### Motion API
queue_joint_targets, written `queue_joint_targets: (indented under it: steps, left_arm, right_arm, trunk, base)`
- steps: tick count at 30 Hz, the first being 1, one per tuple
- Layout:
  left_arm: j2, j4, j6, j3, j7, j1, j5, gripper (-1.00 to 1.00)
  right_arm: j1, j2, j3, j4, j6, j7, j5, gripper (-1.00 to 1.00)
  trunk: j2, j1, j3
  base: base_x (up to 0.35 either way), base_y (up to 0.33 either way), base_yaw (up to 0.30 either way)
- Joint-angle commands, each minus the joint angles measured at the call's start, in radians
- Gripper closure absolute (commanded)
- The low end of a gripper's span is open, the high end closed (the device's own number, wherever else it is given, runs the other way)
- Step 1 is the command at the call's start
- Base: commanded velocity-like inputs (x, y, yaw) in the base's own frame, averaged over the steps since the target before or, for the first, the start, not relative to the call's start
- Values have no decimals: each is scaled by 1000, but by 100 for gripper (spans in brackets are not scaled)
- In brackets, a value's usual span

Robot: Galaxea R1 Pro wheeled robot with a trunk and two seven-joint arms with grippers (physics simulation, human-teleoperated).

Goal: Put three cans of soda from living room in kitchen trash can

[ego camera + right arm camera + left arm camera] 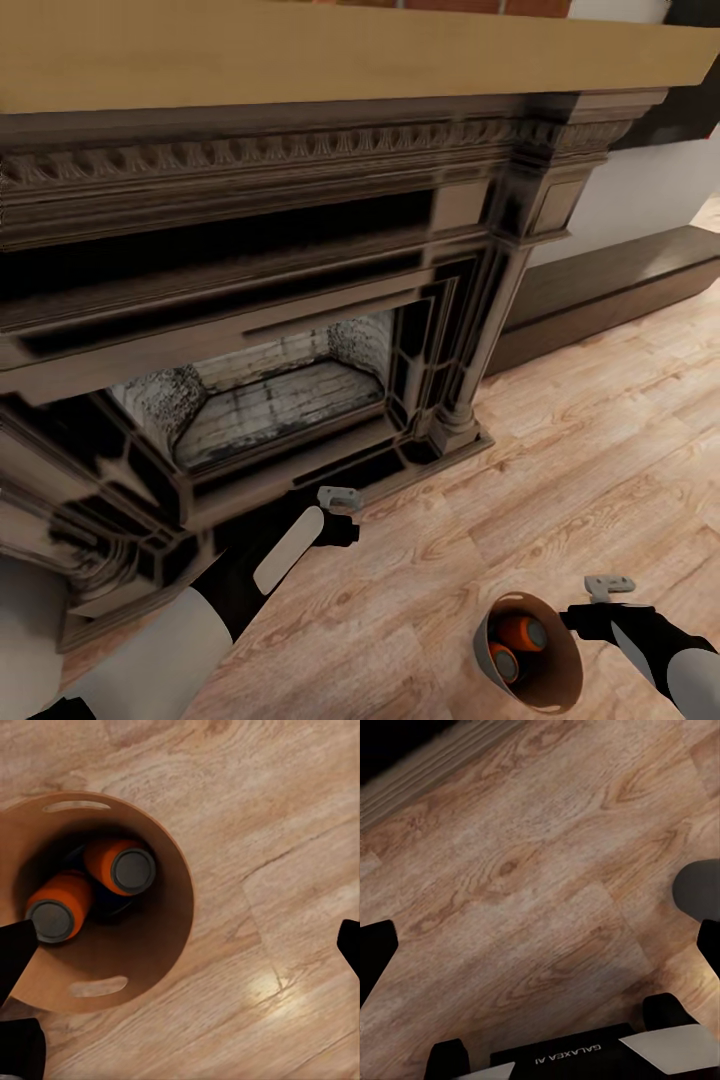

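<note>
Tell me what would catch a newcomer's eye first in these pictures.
The big dark carved fireplace takes up most of the head view, its pale brick hollow open at floor level. Next comes the round brown bin near the right gripper, low on the wood plank floor, with two orange cans lying inside it. The left gripper hangs just in front of the fireplace base.

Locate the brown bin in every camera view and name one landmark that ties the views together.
Head view: the trash can sits at bottom right on the plank floor, beside the right gripper.
Left wrist view: not in it.
Right wrist view: its rim takes up the left half, with two orange cans inside.
Shared landmark: the light wood plank floor.
</note>
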Motion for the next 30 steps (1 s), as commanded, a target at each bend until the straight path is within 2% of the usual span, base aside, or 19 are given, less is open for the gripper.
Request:
queue_joint_targets:
  steps: [1, 30]
  left_arm:
    - [0, 0, 0, 0, 0, 0, 0, -100]
    - [1, 2, 0, 0, 0, 0, -1, -100]
  right_arm:
    - [0, 0, 0, 0, 0, 0, 0, -100]
    - [0, 0, 0, 0, 0, 0, 0, -100]
  trunk:
    - [7, -4, 3]
    - [210, -115, 94]
  base:
    - [0, 0, 0]
    - [0, 0, 0]
